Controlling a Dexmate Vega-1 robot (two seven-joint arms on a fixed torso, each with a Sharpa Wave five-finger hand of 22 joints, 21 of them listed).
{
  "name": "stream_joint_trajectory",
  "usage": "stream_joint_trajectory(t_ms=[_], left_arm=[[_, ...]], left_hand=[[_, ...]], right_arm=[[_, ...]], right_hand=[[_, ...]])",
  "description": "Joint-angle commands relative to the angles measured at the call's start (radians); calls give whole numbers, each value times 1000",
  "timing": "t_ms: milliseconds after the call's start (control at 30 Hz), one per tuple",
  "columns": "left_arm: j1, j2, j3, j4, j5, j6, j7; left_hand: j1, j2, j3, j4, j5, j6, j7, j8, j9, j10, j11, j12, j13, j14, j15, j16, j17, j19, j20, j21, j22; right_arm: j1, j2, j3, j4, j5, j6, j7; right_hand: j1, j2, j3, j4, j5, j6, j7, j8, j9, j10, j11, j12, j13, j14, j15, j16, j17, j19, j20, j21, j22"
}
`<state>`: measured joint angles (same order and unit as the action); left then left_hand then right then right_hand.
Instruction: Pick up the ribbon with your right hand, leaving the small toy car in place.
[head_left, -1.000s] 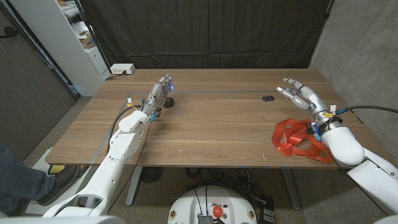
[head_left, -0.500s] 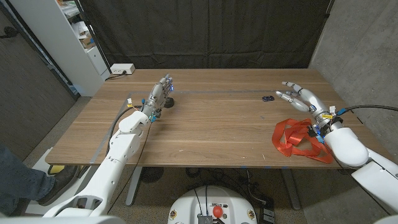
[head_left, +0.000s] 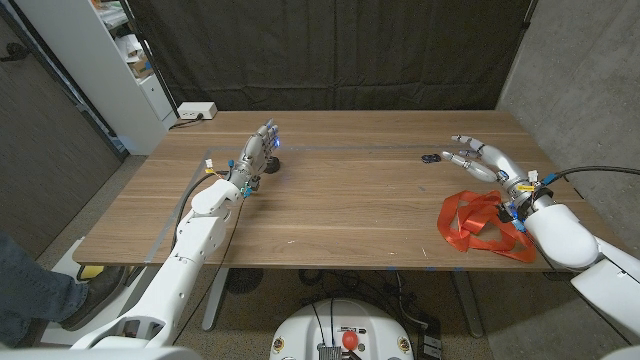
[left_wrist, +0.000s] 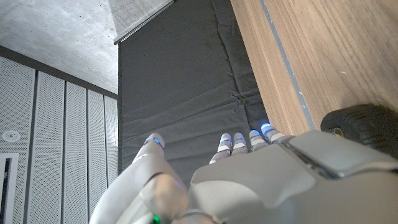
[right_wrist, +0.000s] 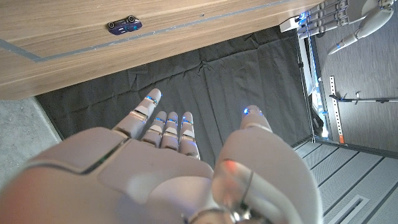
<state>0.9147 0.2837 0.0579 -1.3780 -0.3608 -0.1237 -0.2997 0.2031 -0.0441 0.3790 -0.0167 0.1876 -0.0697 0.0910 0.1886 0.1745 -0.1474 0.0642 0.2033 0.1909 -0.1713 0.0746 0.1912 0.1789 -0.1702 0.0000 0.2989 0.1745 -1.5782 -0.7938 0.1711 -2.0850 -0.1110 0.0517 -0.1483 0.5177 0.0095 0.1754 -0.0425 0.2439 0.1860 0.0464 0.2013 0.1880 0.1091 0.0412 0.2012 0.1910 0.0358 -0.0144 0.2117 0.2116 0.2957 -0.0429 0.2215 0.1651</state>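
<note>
The red ribbon (head_left: 478, 225) lies crumpled in loops near the table's front right edge. My right hand (head_left: 484, 160) hovers just beyond it with its fingers spread and nothing in them, its wrist over the ribbon's far side. The small dark toy car (head_left: 431, 158) sits on the wood close to that hand's fingertips; it also appears as the toy car (right_wrist: 124, 25) in the right wrist view, past the right hand (right_wrist: 168, 168). My left hand (head_left: 258, 152) hovers edge-on above the left part of the table, fingers straight and holding nothing; the left hand (left_wrist: 249, 180) fills much of the left wrist view.
A small black object (head_left: 270, 165) sits by my left hand. A white power strip (head_left: 196, 111) rests at the table's back left corner, with a white shelf (head_left: 120, 60) behind. A thin line (head_left: 350, 148) runs across the wood. A person's leg (head_left: 25, 290) shows at the lower left.
My right hand has drifted slightly downward, still spread. The ribbon, the toy car and my left hand have stayed put.
</note>
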Motion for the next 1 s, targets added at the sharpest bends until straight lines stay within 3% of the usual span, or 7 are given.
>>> stream_joint_trajectory(t_ms=[33,1000], left_arm=[[2,1,-2,4,-8,-15,-9],[-26,-9,7,48,-21,-33,-38]], left_hand=[[3,7,2,-9,0,0,6,-2,4,-12,2,0,2,-25,3,-1,4,-121,7,-2,2],[2,10,0,-13,0,1,7,-2,4,-12,0,1,1,-27,3,-2,4,-119,8,-12,2]], right_arm=[[-27,-8,23,-41,-48,-46,30],[-91,23,78,-113,-202,-133,77]], right_hand=[[1,7,4,-7,7,5,-3,5,5,6,2,1,1,3,-3,1,2,6,-20,-7,4],[0,7,3,-9,10,2,-5,2,6,5,2,-1,1,1,-4,-1,2,5,-18,-13,4]])
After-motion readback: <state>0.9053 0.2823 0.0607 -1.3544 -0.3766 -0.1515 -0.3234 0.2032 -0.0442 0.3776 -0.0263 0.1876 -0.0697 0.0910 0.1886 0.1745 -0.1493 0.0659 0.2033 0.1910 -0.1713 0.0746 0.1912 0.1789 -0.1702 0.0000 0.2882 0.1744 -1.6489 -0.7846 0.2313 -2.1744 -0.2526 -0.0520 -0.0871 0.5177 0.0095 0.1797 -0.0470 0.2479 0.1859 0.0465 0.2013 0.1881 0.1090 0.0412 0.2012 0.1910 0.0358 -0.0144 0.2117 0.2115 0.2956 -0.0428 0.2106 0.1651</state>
